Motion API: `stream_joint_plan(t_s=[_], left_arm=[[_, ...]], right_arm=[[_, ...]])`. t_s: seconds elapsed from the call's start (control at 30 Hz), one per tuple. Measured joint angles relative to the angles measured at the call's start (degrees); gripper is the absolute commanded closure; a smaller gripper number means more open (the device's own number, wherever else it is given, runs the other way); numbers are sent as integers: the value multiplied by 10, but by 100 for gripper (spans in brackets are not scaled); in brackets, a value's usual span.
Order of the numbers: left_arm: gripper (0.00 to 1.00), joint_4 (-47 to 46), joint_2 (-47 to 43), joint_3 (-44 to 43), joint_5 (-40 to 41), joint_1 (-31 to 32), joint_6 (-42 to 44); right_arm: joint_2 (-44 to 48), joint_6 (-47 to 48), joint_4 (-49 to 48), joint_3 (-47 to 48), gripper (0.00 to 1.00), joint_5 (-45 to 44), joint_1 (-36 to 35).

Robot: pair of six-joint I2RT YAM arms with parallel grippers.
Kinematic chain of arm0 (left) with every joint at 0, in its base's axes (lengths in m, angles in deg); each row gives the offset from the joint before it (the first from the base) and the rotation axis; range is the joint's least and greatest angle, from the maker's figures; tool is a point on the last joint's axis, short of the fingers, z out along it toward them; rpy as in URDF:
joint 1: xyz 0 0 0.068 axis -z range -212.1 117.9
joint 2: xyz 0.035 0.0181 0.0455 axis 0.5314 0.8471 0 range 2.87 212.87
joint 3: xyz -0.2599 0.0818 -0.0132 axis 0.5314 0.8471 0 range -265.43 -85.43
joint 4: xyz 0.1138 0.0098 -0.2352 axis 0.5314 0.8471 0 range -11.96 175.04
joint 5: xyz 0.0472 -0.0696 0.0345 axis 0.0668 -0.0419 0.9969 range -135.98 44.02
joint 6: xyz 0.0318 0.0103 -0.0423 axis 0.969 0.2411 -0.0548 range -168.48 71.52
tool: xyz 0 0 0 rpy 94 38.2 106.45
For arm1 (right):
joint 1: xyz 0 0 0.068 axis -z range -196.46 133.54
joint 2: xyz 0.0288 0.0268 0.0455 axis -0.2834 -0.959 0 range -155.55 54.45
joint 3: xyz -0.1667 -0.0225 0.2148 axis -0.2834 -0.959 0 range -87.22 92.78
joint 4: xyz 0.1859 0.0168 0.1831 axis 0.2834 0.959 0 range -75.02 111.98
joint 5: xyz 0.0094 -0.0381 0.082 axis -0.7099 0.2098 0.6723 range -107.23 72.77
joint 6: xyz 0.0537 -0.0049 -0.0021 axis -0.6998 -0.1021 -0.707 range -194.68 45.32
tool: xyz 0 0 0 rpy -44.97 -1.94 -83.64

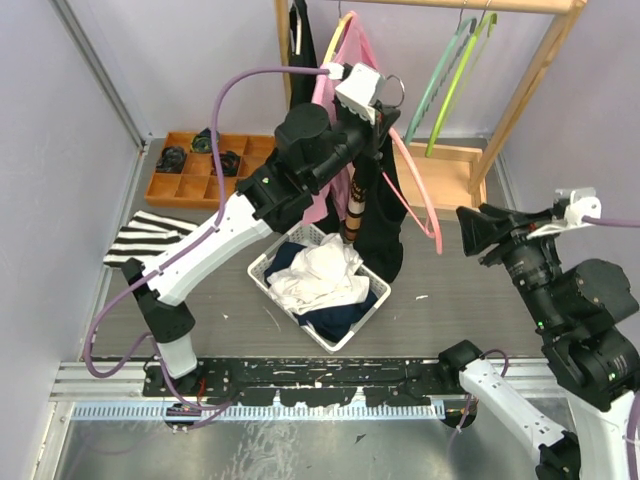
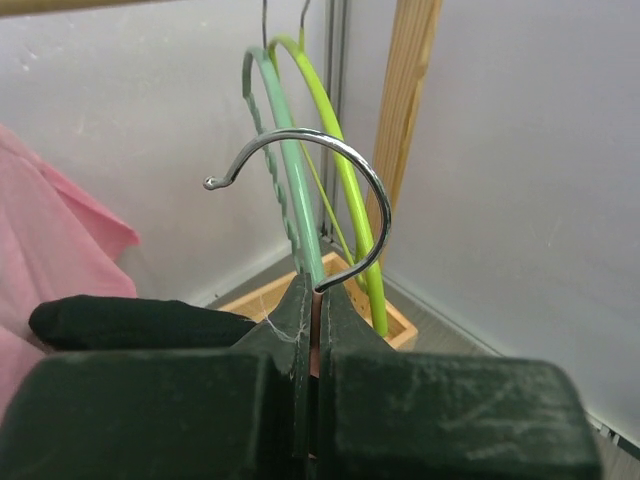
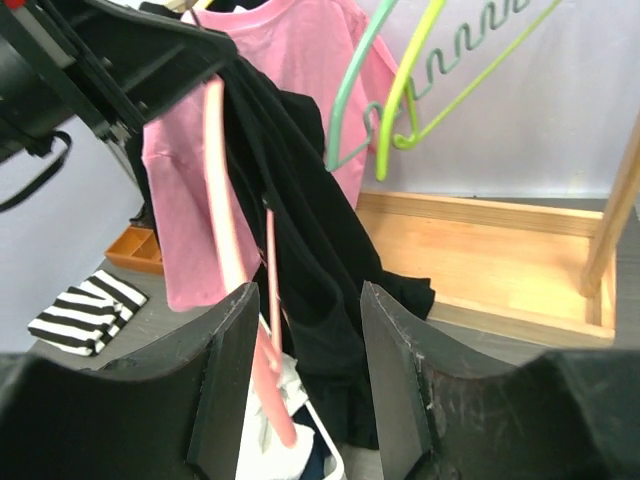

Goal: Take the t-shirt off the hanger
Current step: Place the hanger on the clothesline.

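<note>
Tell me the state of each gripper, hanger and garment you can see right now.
left gripper: shut on the pink hanger, just below its hook.
pink hanger: off the rail, hook free, tilted.
black t-shirt: draped on the pink hanger.
right gripper: open, empty.
green hanger: on the rail, bare.
lime hanger: on the rail, bare.
pink t-shirt: hanging behind the black one.
striped cloth: folded, flat on the table.
</note>
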Motion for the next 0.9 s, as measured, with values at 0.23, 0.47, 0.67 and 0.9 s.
stream_joint_plan(t_s=[0.23,0.47,0.67,0.9], left_arm=[[100,55,46,-57,20,23,4],[100,98,86,-114,28,35,13],[100,113,89,-125,30,43,16],[100,123,89,-127,30,46,17]], right_arm=[[-68,6,-29,11,47,50,0],[-105,20,-38,15,46,70,0],[-120,32,-38,15,46,65,0],[-120,38,-43,5,51,63,0]])
